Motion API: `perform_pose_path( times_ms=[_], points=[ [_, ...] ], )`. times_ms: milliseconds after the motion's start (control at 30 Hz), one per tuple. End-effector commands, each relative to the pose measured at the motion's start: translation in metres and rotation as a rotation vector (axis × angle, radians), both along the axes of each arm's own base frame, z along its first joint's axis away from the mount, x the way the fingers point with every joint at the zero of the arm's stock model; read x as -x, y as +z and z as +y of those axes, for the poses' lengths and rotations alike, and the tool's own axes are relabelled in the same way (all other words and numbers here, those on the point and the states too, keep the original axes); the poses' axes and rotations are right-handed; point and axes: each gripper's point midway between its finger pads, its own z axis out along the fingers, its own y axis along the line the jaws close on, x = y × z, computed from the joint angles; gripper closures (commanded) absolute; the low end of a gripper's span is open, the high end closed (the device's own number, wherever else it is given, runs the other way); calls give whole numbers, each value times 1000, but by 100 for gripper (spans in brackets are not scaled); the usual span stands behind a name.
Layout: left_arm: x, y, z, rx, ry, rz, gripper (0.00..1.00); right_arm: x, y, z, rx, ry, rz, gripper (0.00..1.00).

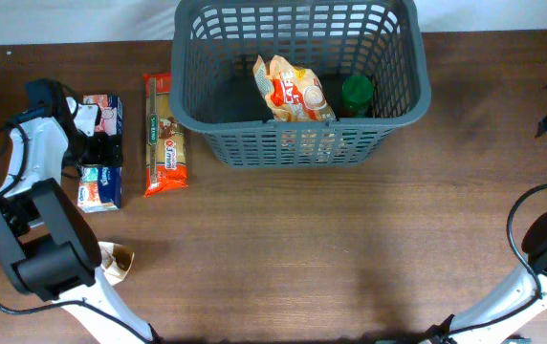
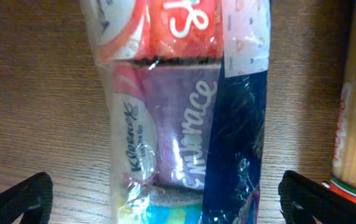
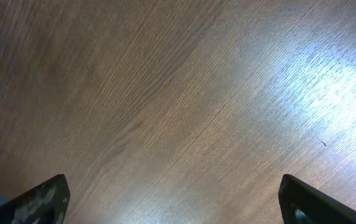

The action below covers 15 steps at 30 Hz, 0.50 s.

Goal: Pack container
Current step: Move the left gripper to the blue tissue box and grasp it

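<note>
Basket (image 1: 235, 143) at the far edge of the surface (image 1: 302, 248), both arms' fingers spread.
The basket holds a snack bag (image 1: 295, 91) and a green-lidded jar (image 1: 357, 96). Near the left edge, the left pincer (image 2: 172, 202) is released, straddling a tissue pack (image 2: 178, 112) beside a pasta packet (image 1: 164, 134). The right pincer (image 3: 181, 202) gapes over wood.

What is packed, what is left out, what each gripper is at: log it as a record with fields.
container: dark grey basket, upright
inside: snack bag, green-capped item
outside: spaghetti pack, tissue pack, both on the table to its left
left gripper: open, one finger either side of the tissue pack
right gripper: open, over bare wood
</note>
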Motion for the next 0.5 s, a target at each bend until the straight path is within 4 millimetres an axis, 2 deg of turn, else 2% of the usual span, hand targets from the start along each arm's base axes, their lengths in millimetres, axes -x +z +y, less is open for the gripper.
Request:
perform_pose_path(
  times_ms=[0, 167, 467],
  points=[
    [-3, -7, -5, -4, -8, 20, 1, 2, 3, 0, 14, -8, 0, 1],
    [-7, -14, -11, -12, -20, 31, 1, 2, 3, 0, 14, -8, 0, 1],
    [4, -45, -15, 22, 1, 116, 1, 2, 3, 0, 14, -8, 0, 1]
  ],
)
